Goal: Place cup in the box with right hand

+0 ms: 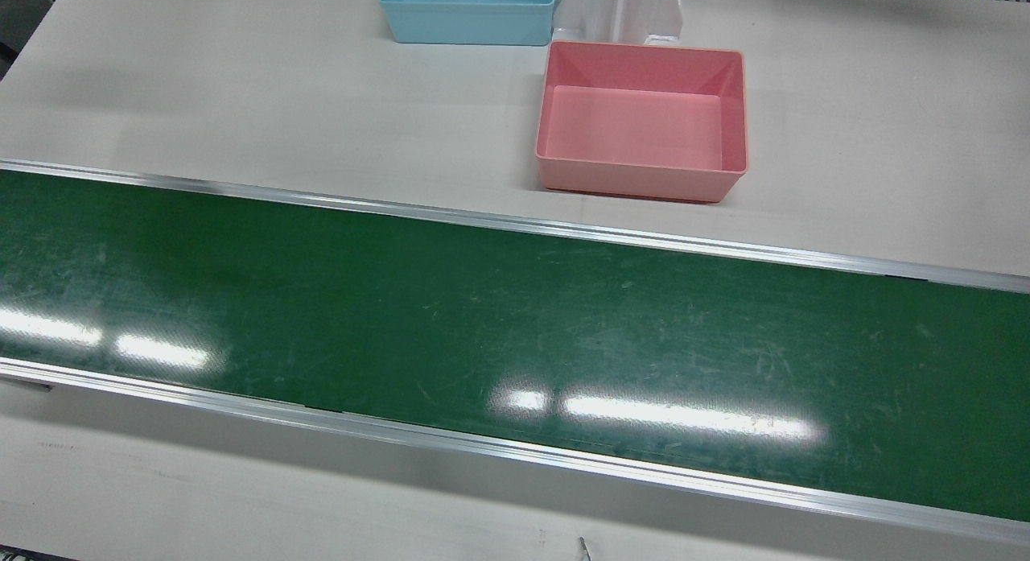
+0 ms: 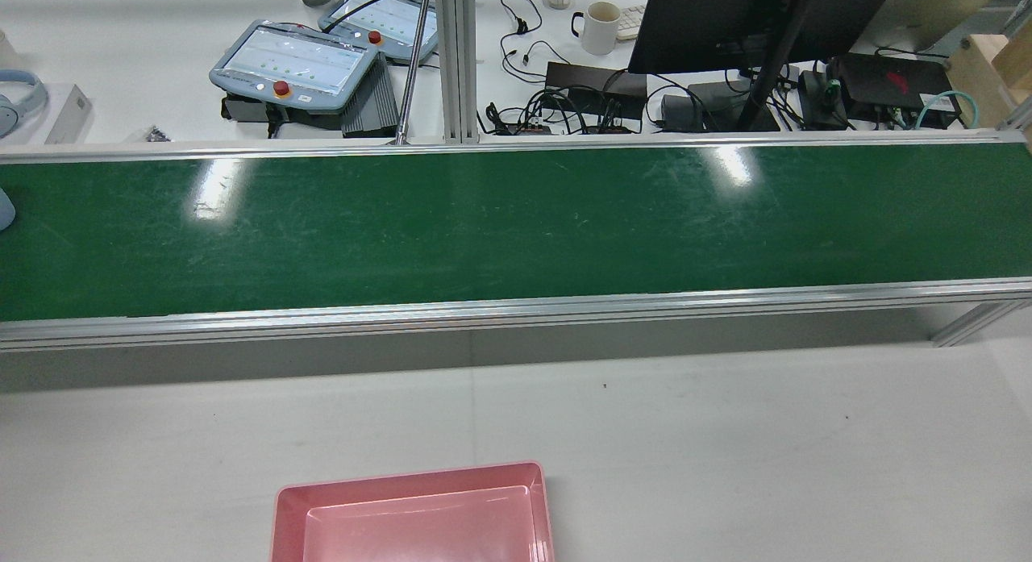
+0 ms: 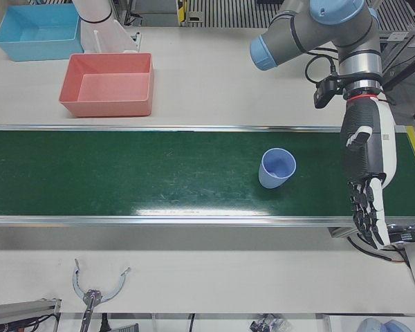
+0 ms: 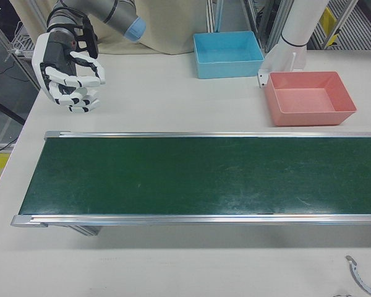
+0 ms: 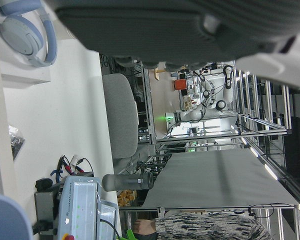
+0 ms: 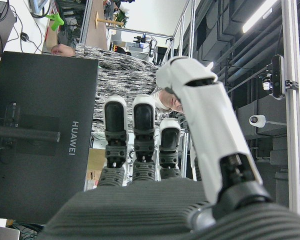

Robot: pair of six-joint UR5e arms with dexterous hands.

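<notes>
Only a smooth tapered blue cup [image 3: 277, 168] on scuffed glossy belt [image 3: 124, 173].

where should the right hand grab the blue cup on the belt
Grip the blue cup around its side wall below the rim, coming from the side. It looks upright on the green belt with its mouth open upward and nothing close by, so the fingers can probably wrap its tapered body freely. The right hand is open.

A blue bin [image 4: 228, 54] sits behind the green conveyor belt [image 4: 198, 176]; a mug [image 2: 600, 27] stands on the opposite side.
</notes>
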